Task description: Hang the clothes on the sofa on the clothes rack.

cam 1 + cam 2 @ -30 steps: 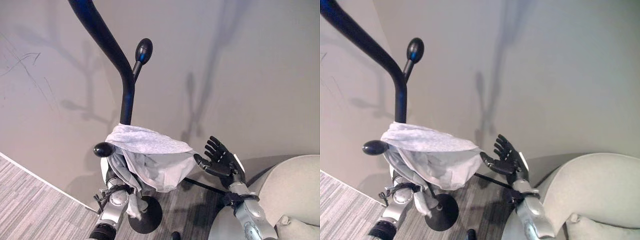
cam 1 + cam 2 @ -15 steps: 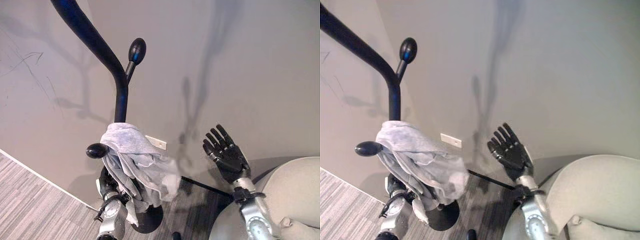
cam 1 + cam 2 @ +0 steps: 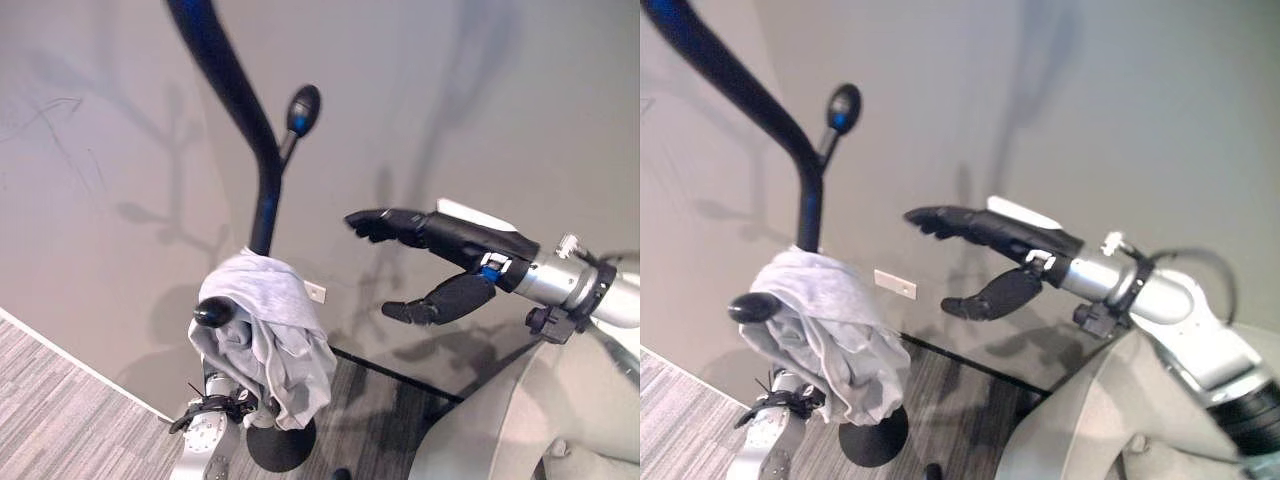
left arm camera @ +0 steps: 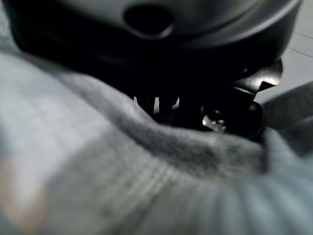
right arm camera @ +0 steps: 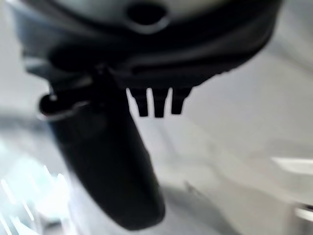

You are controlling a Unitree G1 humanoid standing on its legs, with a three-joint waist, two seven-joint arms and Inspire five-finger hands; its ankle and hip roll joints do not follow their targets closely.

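Hanging grey garment (image 3: pixel 265 340) draped over black clothes rack (image 3: pixel 262 190) peg, right hand (image 3: pixel 440 240) fingers spread, left hand's fingers untellable

The garment (image 3: pixel 268 335) is pale heathered grey, on a glossy black rack (image 3: pixel 268 180). My right hand (image 3: pixel 990 235) is dark (white strip along the top edge). The sofa (image 3: pixel 1095 420) is beige.

A grey garment (image 3: pixel 268 345) hangs bunched over the black clothes rack's (image 3: pixel 262 190) knobbed lower arm.
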